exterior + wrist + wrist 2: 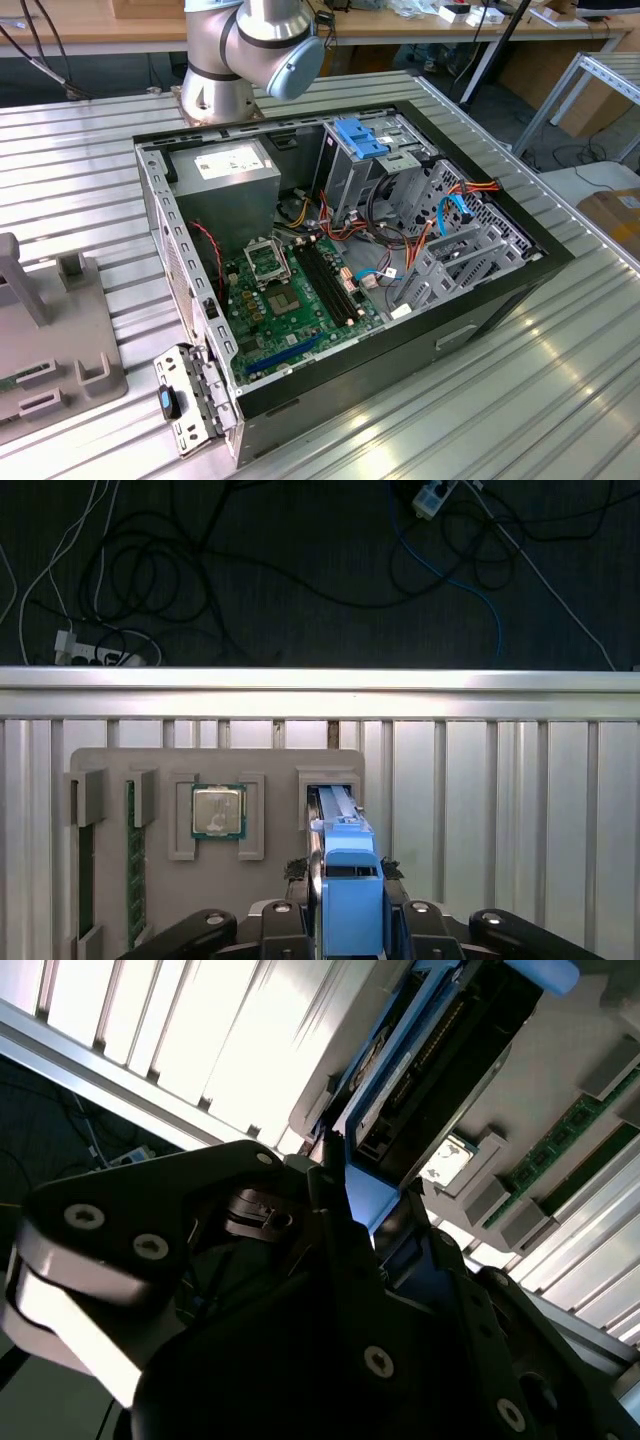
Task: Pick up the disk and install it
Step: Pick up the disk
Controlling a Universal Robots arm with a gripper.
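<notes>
Your gripper (345, 870) is over the grey tray (270, 765). In the first wrist view its jaws are set narrow, one on each side of the disk (335, 805), pressed against its blue frame (352, 910). The disk stands on its edge, with its far end in the tray's slot. You cannot tell from these views whether its lower edge rests in the slot or hangs clear of it.

In the second wrist view you see the disk (440, 1050) from the side, a dark body with the blue frame running along it, reaching away from the gripper over the tray.

A square chip (218, 811) sits in its own pocket just beside the disk's slot. A green memory stick (131, 850) lies in a slot on the far side of the chip from the disk. The tray lies on the ribbed metal desk (500, 810) near its edge, and past that edge loose cables (150, 580) lie on the dark floor (300, 540).

In the exterior view the open computer case (480, 310) lies on the desk, with the tray (60, 340) towards the exterior view's left of it. Inside the case you can see the green circuit board (290, 300), a grey power box (225, 175) with a white label, and a blue bracket (362, 137) on top of the metal cage (350, 185). The arm (250, 45) stands on the desk behind the case.
</notes>
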